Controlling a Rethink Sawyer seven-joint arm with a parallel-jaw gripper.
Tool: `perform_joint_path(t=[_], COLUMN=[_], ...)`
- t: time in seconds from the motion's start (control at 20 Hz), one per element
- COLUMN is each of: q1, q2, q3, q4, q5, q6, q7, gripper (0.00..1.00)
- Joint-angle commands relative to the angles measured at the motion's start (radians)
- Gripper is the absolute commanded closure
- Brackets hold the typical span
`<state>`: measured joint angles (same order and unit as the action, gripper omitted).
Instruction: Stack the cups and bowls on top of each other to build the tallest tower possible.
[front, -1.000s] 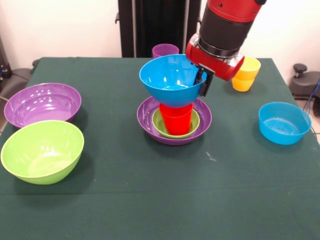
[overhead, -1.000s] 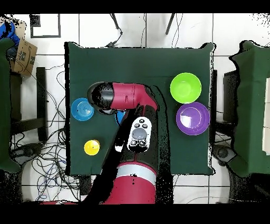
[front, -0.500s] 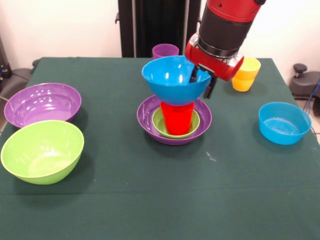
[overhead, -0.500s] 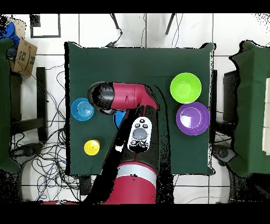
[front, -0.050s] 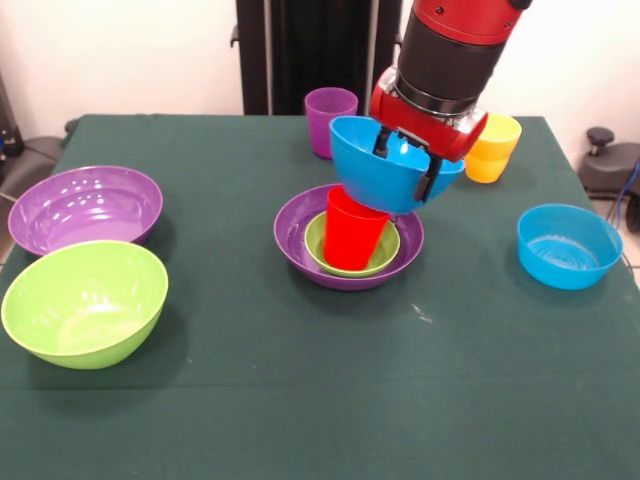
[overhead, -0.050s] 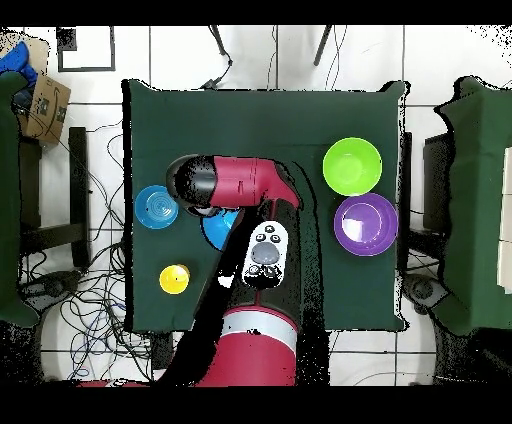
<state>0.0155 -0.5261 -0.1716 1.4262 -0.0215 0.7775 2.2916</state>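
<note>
Six bowls are counted in the front view: a large blue bowl (front, -0.050s: 392, 165) at upper centre, two large purple bowls, a large lime green bowl (front, -0.050s: 84, 302) at lower left, a small green bowl (front, -0.050s: 352, 247) and a small blue bowl (front, -0.050s: 568, 245) at the right edge. Four cups are seen: a red cup (front, -0.050s: 352, 230), a purple cup (front, -0.050s: 330, 120) at top centre, and two yellow cups (front, -0.050s: 493, 147) nested one in the other at upper right. The gripper (front, -0.050s: 404, 164) is clamped on the right rim of the large blue bowl, which is held tilted, its base touching the top of the red cup. The red cup is seen leaning to the right inside the small green bowl, which sits within the purple base bowl (front, -0.050s: 349, 240) at the centre of the frame. The second purple bowl (front, -0.050s: 85, 208) lies at the left, just above the lime green one. In the overhead view, most of the stack is hidden by the red arm (overhead, -0.050s: 250, 185).
</note>
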Motion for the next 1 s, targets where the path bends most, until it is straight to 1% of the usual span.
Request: perform_joint_path(t=[0.05,0.35,0.75,0.8,0.95,1.0], q1=[-0.001,0.003,-0.002,0.002,0.004,0.0], q2=[0.026,0.027,0.031,0.03,0.029,0.029], q3=[0.073,0.071,0.073,0.067,0.061,0.069], q4=[0.0,0.004,-0.001,-0.002,0.003,-0.003], q5=[-0.03,-0.038,-0.029,-0.035,-0.029,-0.028], q6=[-0.032,-0.04,-0.029,-0.046,-0.056,-0.031], q7=[0.022,0.017,0.022,0.029,0.047,0.03], gripper=[0.0,0.0,0.0,1.0,1.0,1.0])
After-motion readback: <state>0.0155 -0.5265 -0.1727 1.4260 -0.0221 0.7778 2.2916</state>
